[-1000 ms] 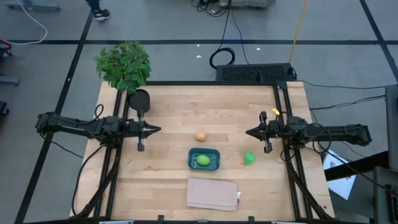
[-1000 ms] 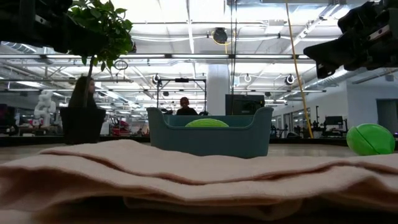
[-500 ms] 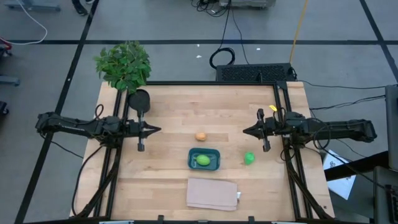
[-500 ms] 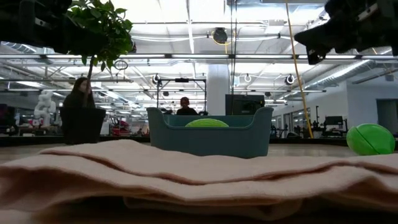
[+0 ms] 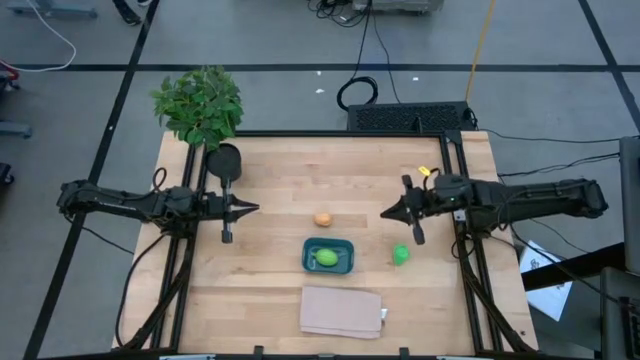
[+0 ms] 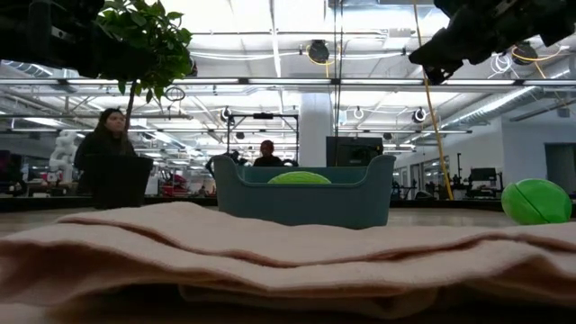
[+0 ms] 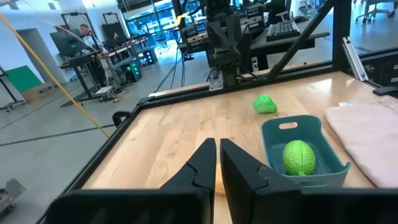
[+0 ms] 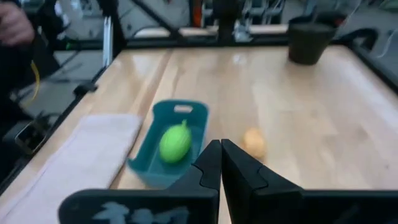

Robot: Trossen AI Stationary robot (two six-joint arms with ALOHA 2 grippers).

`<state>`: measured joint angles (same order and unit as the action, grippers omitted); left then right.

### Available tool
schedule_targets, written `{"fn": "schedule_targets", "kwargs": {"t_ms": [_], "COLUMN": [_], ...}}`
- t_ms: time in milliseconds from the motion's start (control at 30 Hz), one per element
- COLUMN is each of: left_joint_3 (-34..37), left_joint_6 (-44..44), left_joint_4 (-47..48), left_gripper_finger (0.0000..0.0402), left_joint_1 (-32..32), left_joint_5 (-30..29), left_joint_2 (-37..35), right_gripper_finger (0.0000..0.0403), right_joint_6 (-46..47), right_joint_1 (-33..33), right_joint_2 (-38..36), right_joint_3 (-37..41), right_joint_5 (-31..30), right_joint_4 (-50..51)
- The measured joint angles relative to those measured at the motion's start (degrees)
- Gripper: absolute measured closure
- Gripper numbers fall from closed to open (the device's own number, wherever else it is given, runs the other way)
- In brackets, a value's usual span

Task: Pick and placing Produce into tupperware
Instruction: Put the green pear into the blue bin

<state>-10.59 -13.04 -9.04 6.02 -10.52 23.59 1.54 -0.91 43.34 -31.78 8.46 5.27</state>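
The teal tupperware [image 5: 343, 245] stands near the table's middle with one green piece of produce [image 5: 326, 258] lying inside it. Both also show in the right wrist view, the tupperware [image 8: 144, 163] and the green piece [image 8: 175, 142]. An orange-tan piece [image 5: 323, 219] rests on the wood just beyond the tupperware. A second green piece [image 5: 401, 254] lies to its right. My right gripper [image 5: 383, 213] is shut and hangs above the table, up and to the far side of that green piece. My left gripper [image 5: 255, 208] is shut over the table's left side, holding nothing.
A folded beige cloth [image 5: 342, 311] lies by the near edge, in front of the tupperware. A leafy plant [image 5: 200, 105] and a dark pot [image 5: 224, 160] stand at the far left corner. Bare wood lies between the two grippers. A person [image 6: 106, 135] shows in the room behind.
My right gripper has risen and moved toward the table's left edge, over the middle, tipping its fingers somewhat downward. It has stayed shut. The produce and the tupperware have not moved.
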Motion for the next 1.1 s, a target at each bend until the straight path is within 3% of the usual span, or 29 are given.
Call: {"fn": "schedule_targets", "kwargs": {"t_ms": [467, 767, 900, 1100], "left_joint_3": [0.00, 0.00, 0.00, 0.00], "left_joint_6": [-0.37, -0.35, -0.33, -0.26], "left_joint_4": [0.00, 0.00, 0.02, 0.42], "left_gripper_finger": [0.0400, 0.0375, 0.0376, 0.0390], "left_joint_1": [0.00, 0.00, 0.02, 0.01], "left_joint_5": [-0.04, -0.04, -0.04, -0.07], "left_joint_2": [0.01, 0.02, 0.00, 0.02], "right_gripper_finger": [0.0401, 0.0399, 0.0384, 0.0328], "right_joint_6": [-0.42, -0.98, -1.51, -10.45], "right_joint_1": [3.63, 6.22, 6.36, 6.34], "right_joint_2": [8.02, 14.85, 19.29, 23.77], "right_joint_3": [-7.65, -15.31, -19.86, -22.72], "right_joint_5": [0.89, 1.07, 0.96, 0.71], "right_joint_4": [14.25, 23.02, 30.40, 38.52]}}
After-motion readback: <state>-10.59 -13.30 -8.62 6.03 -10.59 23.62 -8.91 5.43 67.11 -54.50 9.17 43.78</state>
